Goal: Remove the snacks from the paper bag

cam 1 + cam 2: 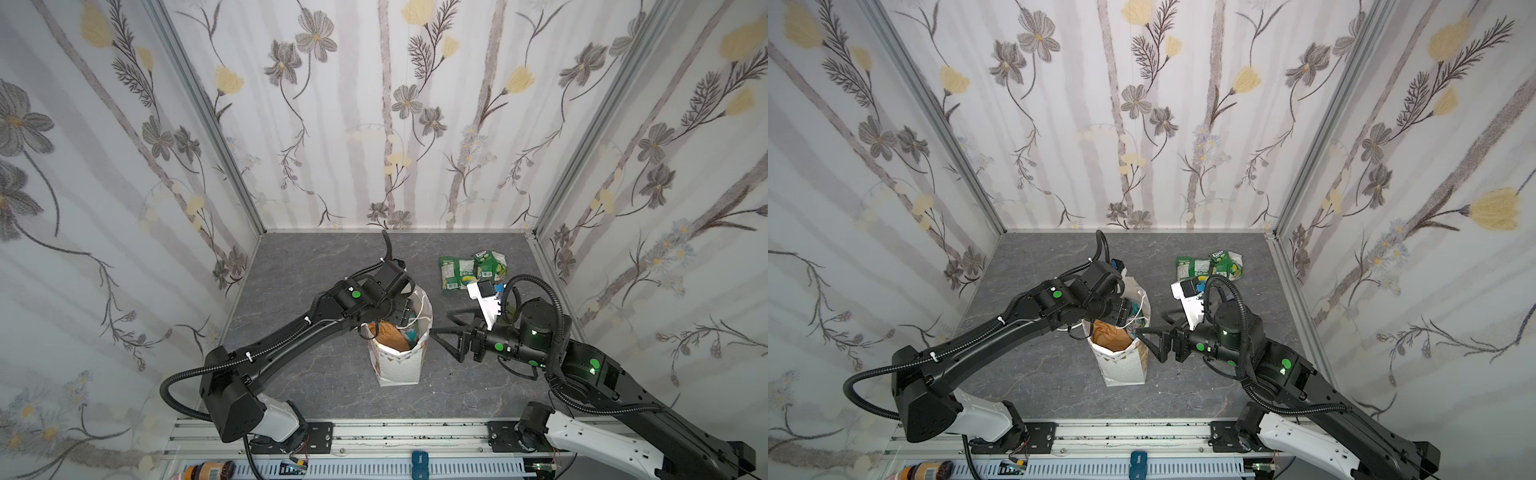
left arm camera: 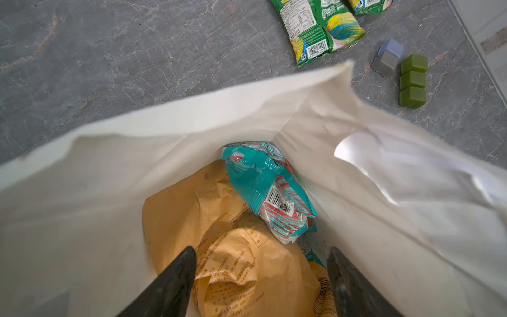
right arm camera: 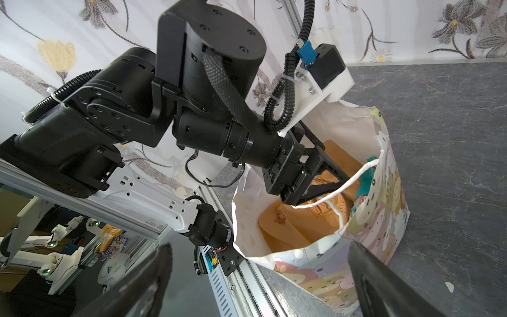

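Left gripper [image 2: 261, 249] reaches down into the mouth of the paper bag [image 2: 247, 109], its two dark fingers [image 2: 175, 277] spread apart on either side of a crumpled fold of the tan-orange pouch [image 2: 219, 219]. The pouch lies right under and between them, and no pinch on it shows. Just beyond the fingertips, deeper in the bag and against its white inner wall, sits a teal packet [image 2: 260, 178] with its barcode facing up. In the right wrist view a white cord handle [image 3: 356, 175] loops across in front of this gripper. The bag stands upright on the grey tabletop [image 1: 311, 270], directly below the left gripper and its wrist. Right gripper [image 1: 441, 323] hovers just beside the bag's rim, outside it, with its fingers wide apart and nothing between them; they point at the bag's printed side. Beyond the right gripper, near the back wall, two green packets [image 1: 455, 272] [image 1: 490, 264] lie flat on the tabletop, touching each other. The left wrist view shows three olive-green cubes [image 2: 413, 81] in a row and a grey-blue block [image 2: 388, 59] just beside them, close to the packets.
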